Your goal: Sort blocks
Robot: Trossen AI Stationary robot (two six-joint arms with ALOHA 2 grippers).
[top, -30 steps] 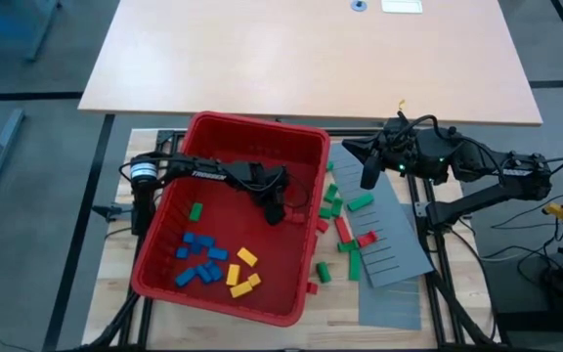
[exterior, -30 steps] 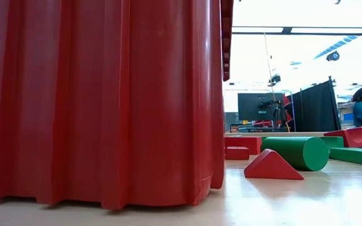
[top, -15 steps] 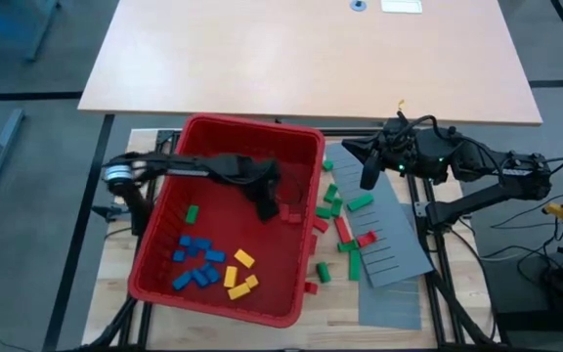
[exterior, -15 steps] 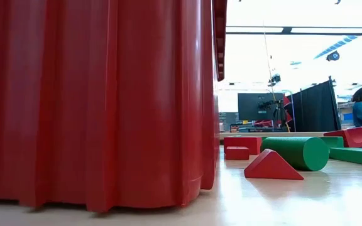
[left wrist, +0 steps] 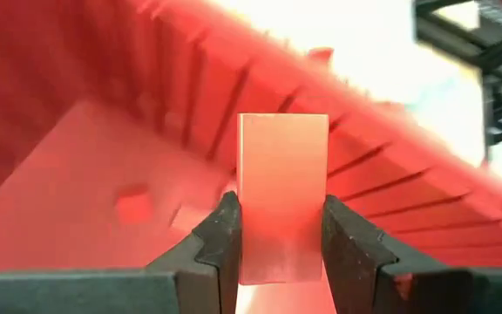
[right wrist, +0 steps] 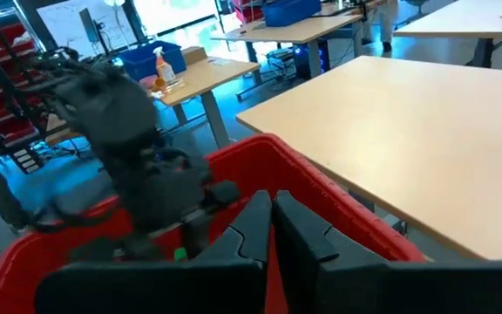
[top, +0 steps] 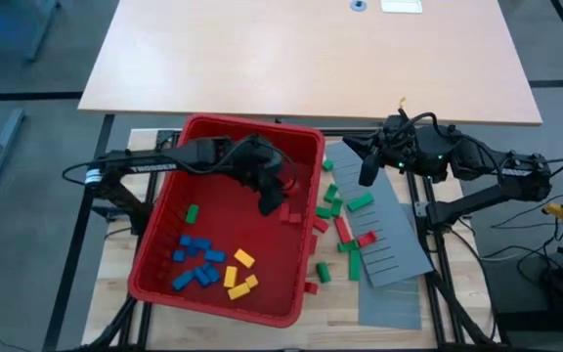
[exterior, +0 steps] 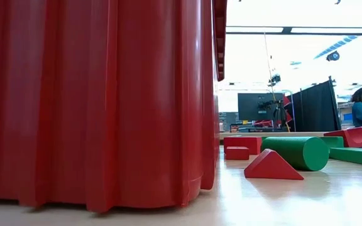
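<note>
Blocks (top: pixel 206 265) lie in the red bin (top: pixel 306 147), more on the grey panel (top: pixel 391 235). High view: left gripper (top: pixel 271 205) hangs inside the bin. Left wrist view: its fingers (left wrist: pixel 220 240) pinch a red block (left wrist: pixel 281 201). Right wrist view: right gripper (right wrist: pixel 271 209) is closed, holding nothing.

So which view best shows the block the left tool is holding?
Left wrist view: the red block is mid-frame, clamped in the left tool. High view shows only the tool over the bin; other views don't show the block.

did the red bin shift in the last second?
Yes. In the high view the red bin slid left, away from the grey slotted panel, while the left gripper held a red block.
</note>
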